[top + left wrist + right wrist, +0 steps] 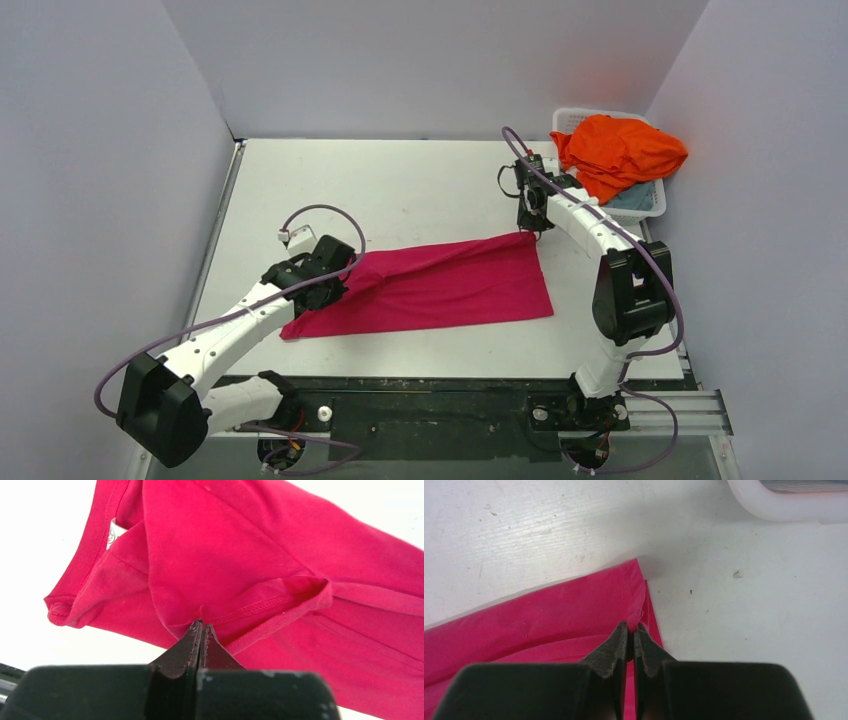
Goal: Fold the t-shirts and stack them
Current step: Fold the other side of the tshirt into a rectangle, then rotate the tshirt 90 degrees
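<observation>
The magenta-pink t-shirt (440, 285) lies spread across the middle of the table, partly folded lengthwise. My left gripper (345, 272) is shut on its left end; in the left wrist view my left gripper (202, 625) pinches a fold of the shirt (240, 555) beside a sleeve hem. My right gripper (530, 226) is shut on the shirt's far right corner; in the right wrist view my right gripper (633, 626) pinches the shirt's corner edge (549, 615). The bright orange t-shirt (618, 148) is heaped in the basket, and a pale blue-grey one (632, 198) shows under it.
A white lattice basket (655, 205) stands at the far right corner; its rim (774, 505) shows in the right wrist view. Grey walls enclose the white table (400, 190) on three sides. A dark rail runs along the near edge.
</observation>
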`<control>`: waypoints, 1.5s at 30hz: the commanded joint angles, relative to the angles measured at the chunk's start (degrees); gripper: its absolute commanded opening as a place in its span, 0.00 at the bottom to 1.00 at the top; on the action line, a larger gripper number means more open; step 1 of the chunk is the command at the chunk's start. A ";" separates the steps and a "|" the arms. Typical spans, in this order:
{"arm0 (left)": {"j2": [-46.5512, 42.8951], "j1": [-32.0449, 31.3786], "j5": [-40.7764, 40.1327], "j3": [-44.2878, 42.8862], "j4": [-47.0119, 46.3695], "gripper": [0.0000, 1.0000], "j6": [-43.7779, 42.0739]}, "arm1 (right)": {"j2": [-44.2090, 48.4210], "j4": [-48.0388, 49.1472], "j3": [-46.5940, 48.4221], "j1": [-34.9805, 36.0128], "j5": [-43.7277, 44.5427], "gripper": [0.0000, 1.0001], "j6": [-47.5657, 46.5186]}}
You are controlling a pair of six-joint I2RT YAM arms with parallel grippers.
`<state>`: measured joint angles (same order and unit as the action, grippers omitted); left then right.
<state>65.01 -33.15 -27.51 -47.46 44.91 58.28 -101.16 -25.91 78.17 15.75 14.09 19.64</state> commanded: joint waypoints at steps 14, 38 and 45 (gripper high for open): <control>-3.30 -0.32 2.08 2.95 2.84 0.65 -1.37 | 8.93 -2.90 -15.57 0.79 18.51 0.55 12.14; 15.75 4.63 39.40 4.65 -35.43 0.90 -11.63 | -1.54 11.22 -10.52 2.50 -19.50 0.86 12.57; 11.08 -0.95 39.94 9.20 -26.47 0.91 -11.56 | -0.67 11.13 -12.99 1.56 -18.43 0.86 12.47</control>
<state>80.38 -31.16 9.67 -40.01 14.92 47.46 -103.81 -14.26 66.06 18.04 -4.84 31.68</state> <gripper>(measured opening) 0.905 0.861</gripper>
